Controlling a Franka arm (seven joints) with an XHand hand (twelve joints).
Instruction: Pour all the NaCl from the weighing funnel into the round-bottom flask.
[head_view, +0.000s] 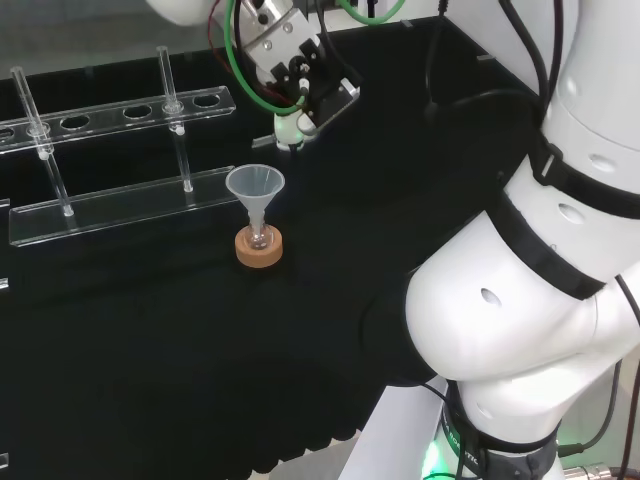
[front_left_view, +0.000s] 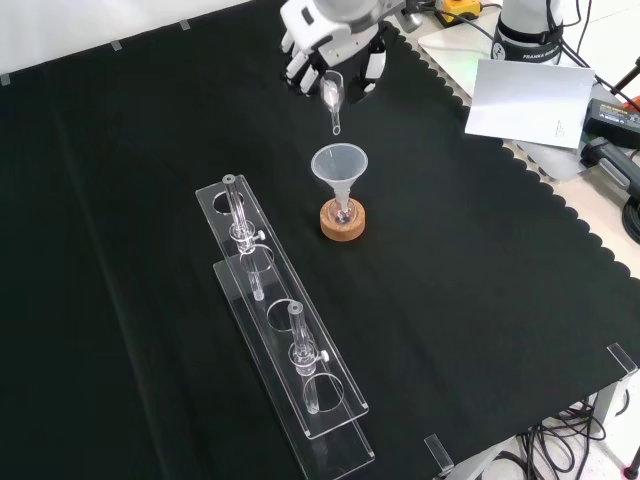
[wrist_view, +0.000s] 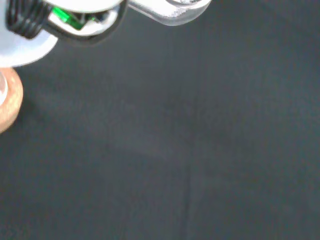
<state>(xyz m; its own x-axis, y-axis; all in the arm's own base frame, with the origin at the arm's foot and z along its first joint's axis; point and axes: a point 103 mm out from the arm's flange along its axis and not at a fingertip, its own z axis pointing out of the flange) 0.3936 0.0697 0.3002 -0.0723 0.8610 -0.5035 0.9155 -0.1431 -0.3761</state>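
Observation:
A small round-bottom flask (front_left_view: 343, 212) sits in a cork ring stand (front_left_view: 343, 221) near the middle of the cloth, with a clear plastic funnel (front_left_view: 339, 166) in its neck. The hand (front_left_view: 330, 45) hangs above and behind it in the front view, its fingers curled round a clear weighing funnel (front_left_view: 333, 98) whose narrow spout points down toward the plastic funnel's mouth, a little above it. In the head view the hand (head_view: 300, 75) is above and right of the funnel (head_view: 256, 188) and cork ring (head_view: 259, 249). The cork ring (wrist_view: 7, 102) also shows in the wrist view.
A clear acrylic test tube rack (front_left_view: 285, 330) with glass tubes stands left of the flask in the front view; in the head view the rack (head_view: 110, 160) lies behind and left of it. Papers and cables (front_left_view: 525, 100) lie off the cloth at the front view's upper right.

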